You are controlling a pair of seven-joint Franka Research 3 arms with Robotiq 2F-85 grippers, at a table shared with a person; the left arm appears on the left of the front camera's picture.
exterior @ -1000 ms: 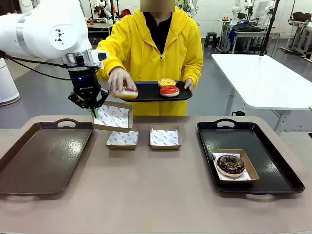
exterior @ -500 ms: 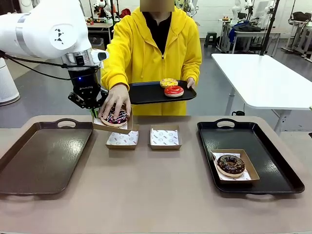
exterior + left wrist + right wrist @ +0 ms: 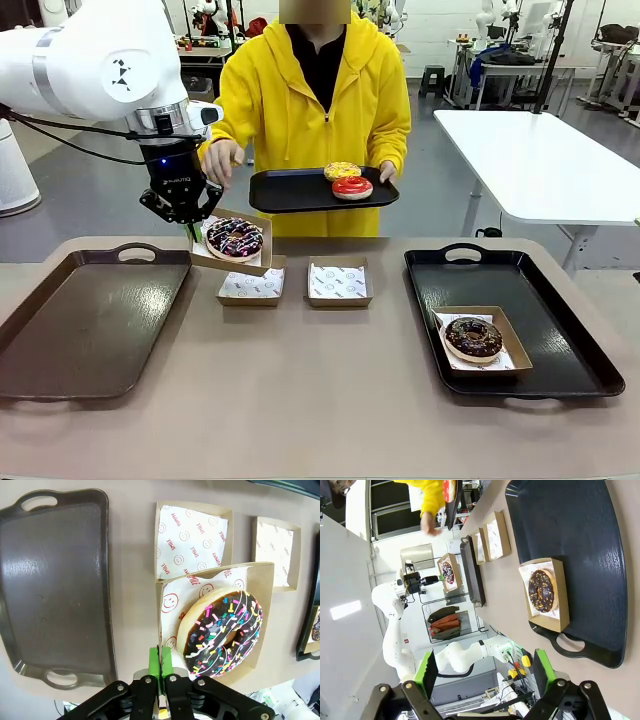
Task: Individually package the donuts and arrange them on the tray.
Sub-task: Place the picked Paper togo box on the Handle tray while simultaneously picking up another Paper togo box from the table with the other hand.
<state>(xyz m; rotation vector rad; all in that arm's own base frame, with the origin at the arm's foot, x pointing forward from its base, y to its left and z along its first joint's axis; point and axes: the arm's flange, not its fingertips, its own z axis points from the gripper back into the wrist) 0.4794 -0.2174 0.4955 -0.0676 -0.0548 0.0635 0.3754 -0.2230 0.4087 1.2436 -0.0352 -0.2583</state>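
My left gripper is shut on the near edge of a paper-lined cardboard box, holding it above the table. In that box lies a chocolate donut with coloured sprinkles. The left wrist view shows the green pads pinching the box wall beside the donut. Across the table, the person holds a small black tray carrying a yellow-iced donut and a red-glazed donut. A dark donut sits boxed on the black tray at the right. My right gripper is open off to the right of that tray.
A brown tray lies at the left with nothing on it. Two empty lined boxes sit at the table's middle, just under and beside the held box. The person's free hand hovers close behind my left gripper.
The person's hand carried the sprinkled donut from the small tray into the box I hold, let it go and drew back. My left gripper stayed in place.
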